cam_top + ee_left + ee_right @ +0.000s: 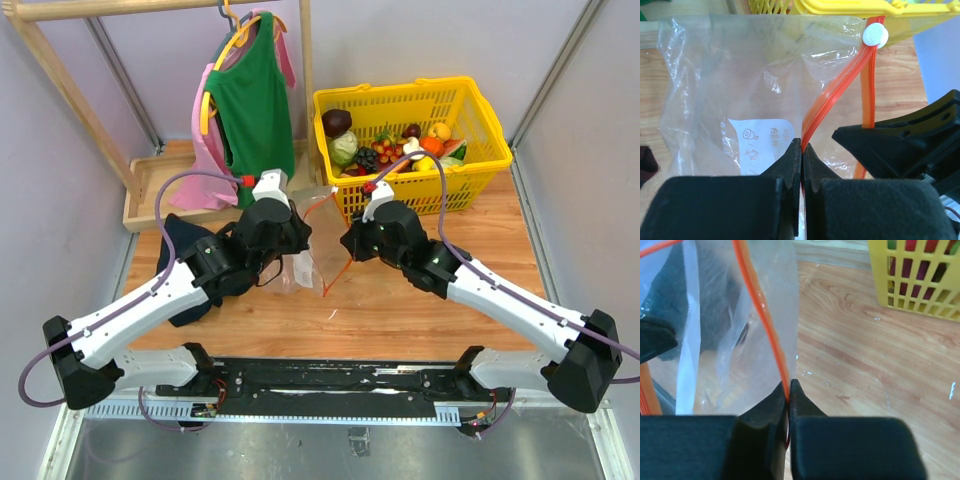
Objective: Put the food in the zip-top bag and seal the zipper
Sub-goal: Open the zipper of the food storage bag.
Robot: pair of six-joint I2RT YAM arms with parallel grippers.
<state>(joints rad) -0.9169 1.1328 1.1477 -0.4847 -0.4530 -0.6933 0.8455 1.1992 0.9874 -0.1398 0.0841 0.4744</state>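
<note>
Orange-red zipper (870, 85) tight between closed jaws of left gripper (802, 143) and right gripper (789, 386)

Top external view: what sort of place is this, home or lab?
Probably a staged robot test cell, not a home: plain panel walls box in a wooden table carrying props, a yellow basket of toy food and a rack of hung clothes.

Zip-top bag (312, 257) near yellow basket (482, 183) of food (385, 150)

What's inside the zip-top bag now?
The clear zip-top bag shows nothing inside but its white label; the food sits in the yellow basket. The left gripper covers the bag's left middle part.
</note>
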